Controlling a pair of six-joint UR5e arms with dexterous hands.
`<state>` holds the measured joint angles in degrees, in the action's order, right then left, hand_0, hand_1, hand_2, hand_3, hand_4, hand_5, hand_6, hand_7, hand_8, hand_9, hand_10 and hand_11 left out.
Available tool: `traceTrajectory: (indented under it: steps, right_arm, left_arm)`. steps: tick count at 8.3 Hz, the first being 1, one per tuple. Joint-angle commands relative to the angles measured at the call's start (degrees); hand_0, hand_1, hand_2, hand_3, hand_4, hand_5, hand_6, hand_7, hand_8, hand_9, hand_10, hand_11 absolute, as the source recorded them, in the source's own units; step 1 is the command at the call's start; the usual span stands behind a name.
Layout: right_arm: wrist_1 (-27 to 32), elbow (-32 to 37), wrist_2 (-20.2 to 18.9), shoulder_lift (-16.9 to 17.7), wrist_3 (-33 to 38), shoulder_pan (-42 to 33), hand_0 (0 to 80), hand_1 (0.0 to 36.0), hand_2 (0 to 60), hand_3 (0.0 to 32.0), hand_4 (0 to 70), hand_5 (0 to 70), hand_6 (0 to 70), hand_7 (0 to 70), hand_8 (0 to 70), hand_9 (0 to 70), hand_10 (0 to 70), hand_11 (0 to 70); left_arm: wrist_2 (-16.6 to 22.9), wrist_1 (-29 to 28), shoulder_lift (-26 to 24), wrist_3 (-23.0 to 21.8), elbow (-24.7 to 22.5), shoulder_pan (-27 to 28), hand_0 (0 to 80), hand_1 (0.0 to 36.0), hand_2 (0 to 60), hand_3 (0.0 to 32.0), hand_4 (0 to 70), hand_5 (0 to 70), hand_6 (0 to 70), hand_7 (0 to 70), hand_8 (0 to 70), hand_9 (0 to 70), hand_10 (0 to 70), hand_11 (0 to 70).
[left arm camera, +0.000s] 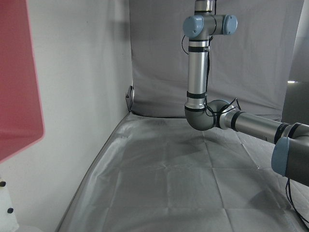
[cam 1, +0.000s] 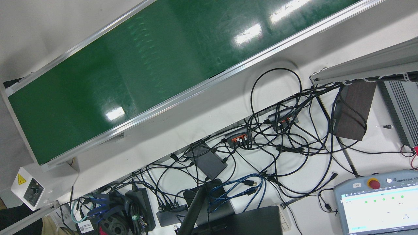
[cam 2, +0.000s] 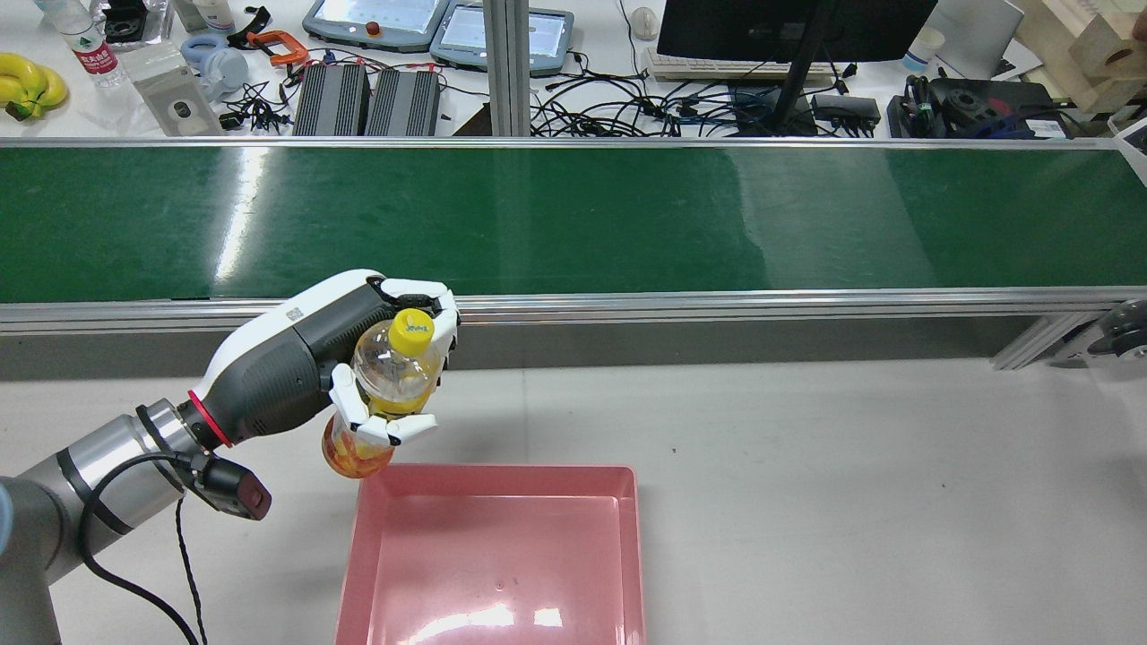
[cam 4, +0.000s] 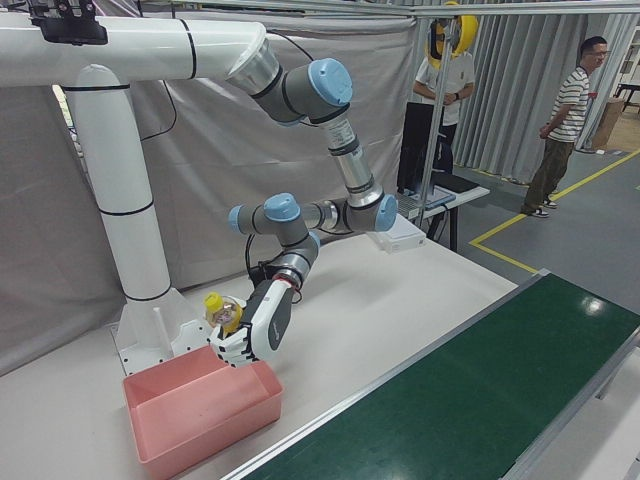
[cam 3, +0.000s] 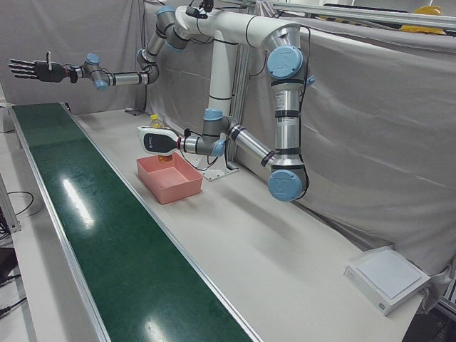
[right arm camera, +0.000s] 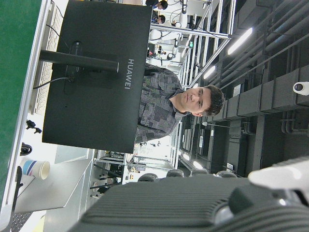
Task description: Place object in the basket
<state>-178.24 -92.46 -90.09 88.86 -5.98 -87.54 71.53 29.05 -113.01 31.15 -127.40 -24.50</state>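
My left hand (cam 2: 345, 363) is shut on a clear bottle (cam 2: 399, 367) with a yellow cap and orange-yellow drink. It holds the bottle tilted in the air, just over the far left corner of the pink basket (cam 2: 493, 555). The same hand (cam 4: 255, 335), bottle (cam 4: 222, 310) and basket (cam 4: 210, 430) show in the right-front view. In the left-front view, the hand (cam 3: 158, 139) is above the basket (cam 3: 182, 191). My right hand (cam 3: 32, 70) is open with fingers spread, raised high beyond the belt's far end. The basket holds nothing.
The green conveyor belt (cam 2: 573, 215) runs across the table beyond the basket. A desk with cables, pendants and a monitor (cam 2: 789, 18) lies behind it. A white box (cam 3: 388, 278) sits at the table's end. Two people (cam 4: 560, 125) stand off to the side.
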Motion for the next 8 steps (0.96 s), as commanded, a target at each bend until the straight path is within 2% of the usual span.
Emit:
traceTrajectory:
  steps: [1,2,3,4,5,6,7,8]
  right_arm:
    - [0.0,0.0,0.0,0.0,0.0,0.0,0.0,0.0,0.0,0.0,0.0,0.0,0.0,0.0,0.0,0.0,0.0,0.0]
    - [0.0,0.0,0.0,0.0,0.0,0.0,0.0,0.0,0.0,0.0,0.0,0.0,0.0,0.0,0.0,0.0,0.0,0.0]
    - [0.0,0.0,0.0,0.0,0.0,0.0,0.0,0.0,0.0,0.0,0.0,0.0,0.0,0.0,0.0,0.0,0.0,0.0]
    - [0.0,0.0,0.0,0.0,0.0,0.0,0.0,0.0,0.0,0.0,0.0,0.0,0.0,0.0,0.0,0.0,0.0,0.0]
    - [0.0,0.0,0.0,0.0,0.0,0.0,0.0,0.0,0.0,0.0,0.0,0.0,0.0,0.0,0.0,0.0,0.0,0.0]
    - [0.0,0.0,0.0,0.0,0.0,0.0,0.0,0.0,0.0,0.0,0.0,0.0,0.0,0.0,0.0,0.0,0.0,0.0]
    - [0.0,0.0,0.0,0.0,0.0,0.0,0.0,0.0,0.0,0.0,0.0,0.0,0.0,0.0,0.0,0.0,0.0,0.0]
    - [0.0,0.0,0.0,0.0,0.0,0.0,0.0,0.0,0.0,0.0,0.0,0.0,0.0,0.0,0.0,0.0,0.0,0.0]
  left_arm:
    - [-3.1,-0.3,0.1,2.2,0.0,5.1,62.4,24.2,60.0,0.0,70.0,70.0,70.0,70.0,70.0,70.0,70.0,70.0]
    - [-3.0,-0.5,0.2,2.1,0.0,4.9,64.1,22.7,60.0,0.0,70.0,70.0,70.0,70.0,70.0,70.0,70.0,70.0]
    - [-2.7,-0.7,0.2,2.0,-0.2,4.9,78.6,10.7,2.5,0.0,70.0,70.0,70.0,70.0,70.0,70.0,70.0,70.0]
    - [-2.8,-0.7,0.8,2.1,-0.8,4.9,76.8,7.3,0.0,0.0,48.6,64.0,37.7,70.0,48.2,70.0,58.9,70.0]
    - [-2.4,-1.0,0.9,2.0,-0.8,5.1,76.4,8.7,0.0,0.0,14.8,48.9,20.2,51.5,30.4,47.7,47.6,68.6]
    - [-2.2,-1.3,0.9,2.0,-0.7,5.4,76.2,10.7,0.0,0.0,3.3,35.2,11.7,33.1,18.6,31.1,35.5,52.3]
    - [-1.7,-1.5,0.8,1.9,-0.7,5.4,71.2,11.2,0.0,0.0,0.0,23.8,3.4,14.1,6.5,11.1,15.3,24.6]
    - [-0.3,-1.5,0.7,1.9,-0.3,5.4,67.9,11.6,0.0,0.0,0.0,10.7,0.2,9.1,0.1,1.2,5.2,10.1]
